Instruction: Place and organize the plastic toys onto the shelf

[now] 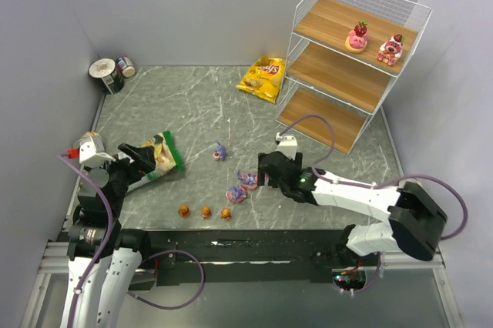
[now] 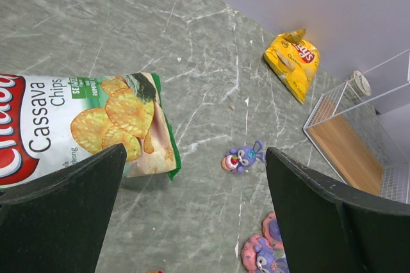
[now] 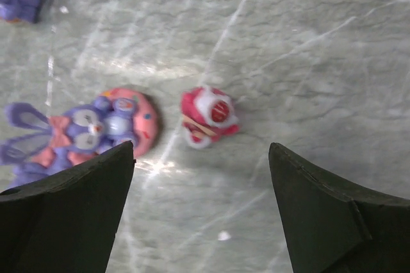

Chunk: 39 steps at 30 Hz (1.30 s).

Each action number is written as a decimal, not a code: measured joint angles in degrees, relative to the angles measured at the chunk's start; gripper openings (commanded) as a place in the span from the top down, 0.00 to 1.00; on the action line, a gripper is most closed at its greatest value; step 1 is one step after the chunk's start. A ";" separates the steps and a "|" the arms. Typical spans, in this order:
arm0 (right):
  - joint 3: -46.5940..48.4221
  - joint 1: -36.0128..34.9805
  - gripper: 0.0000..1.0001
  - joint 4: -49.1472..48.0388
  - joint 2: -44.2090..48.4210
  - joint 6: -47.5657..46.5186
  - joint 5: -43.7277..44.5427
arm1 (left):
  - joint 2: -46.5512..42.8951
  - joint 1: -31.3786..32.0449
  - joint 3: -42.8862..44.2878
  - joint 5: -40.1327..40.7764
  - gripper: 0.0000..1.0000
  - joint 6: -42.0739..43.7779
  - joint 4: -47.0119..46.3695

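Note:
Two pink-and-red strawberry toys (image 1: 357, 35) (image 1: 390, 49) stand on the top board of the white wire shelf (image 1: 339, 66). A third red strawberry toy (image 3: 208, 117) lies on the table just beyond my open right gripper (image 3: 202, 152), next to a purple-pink toy (image 3: 96, 129). From above, the right gripper (image 1: 266, 170) hovers low by the purple toys (image 1: 248, 179) (image 1: 236, 194); another purple toy (image 1: 220, 152) lies apart. Three orange toys (image 1: 206, 212) sit in a row near the front edge. My left gripper (image 1: 142, 158) is open and empty above the green bag's edge.
A green cassava chip bag (image 1: 158, 158) lies under the left gripper and also shows in the left wrist view (image 2: 83, 125). A yellow chip bag (image 1: 263, 78) lies left of the shelf's foot. Two tin cans (image 1: 108, 74) stand in the far left corner. Grey walls close three sides.

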State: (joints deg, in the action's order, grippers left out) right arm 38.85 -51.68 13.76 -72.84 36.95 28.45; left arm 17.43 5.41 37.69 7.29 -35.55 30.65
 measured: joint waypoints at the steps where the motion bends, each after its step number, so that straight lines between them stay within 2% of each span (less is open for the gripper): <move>1: 1.22 -0.92 0.09 1.03 -1.25 1.70 1.14 | -0.07 0.00 0.00 0.00 0.04 0.00 0.00; 7: 8.59 -3.87 0.10 9.84 -10.60 15.32 8.57 | -0.85 0.00 0.00 0.02 0.04 0.00 -0.04; 13: 9.99 -3.93 0.14 15.30 -16.57 22.86 11.76 | -0.85 0.00 0.00 0.02 0.04 0.00 0.00; 20: 9.99 -3.82 0.18 14.32 -19.67 24.04 12.28 | -0.85 0.00 0.00 0.02 0.04 0.00 -0.02; 34: 11.23 -2.56 0.16 8.20 -23.91 22.58 11.37 | -0.83 0.00 0.00 0.02 0.04 0.02 0.00; 37: 11.61 -2.05 0.20 8.07 -24.39 22.80 11.39 | -0.76 0.00 0.00 0.02 0.04 0.02 0.00; 39: 11.63 -1.79 0.26 7.89 -24.50 22.97 11.41 | -0.66 0.00 0.00 0.02 0.04 0.02 0.00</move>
State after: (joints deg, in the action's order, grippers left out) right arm 50.48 -53.47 21.65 -97.34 59.92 39.86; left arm 16.78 5.41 37.69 7.31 -35.53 30.65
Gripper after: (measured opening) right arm 0.815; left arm 0.964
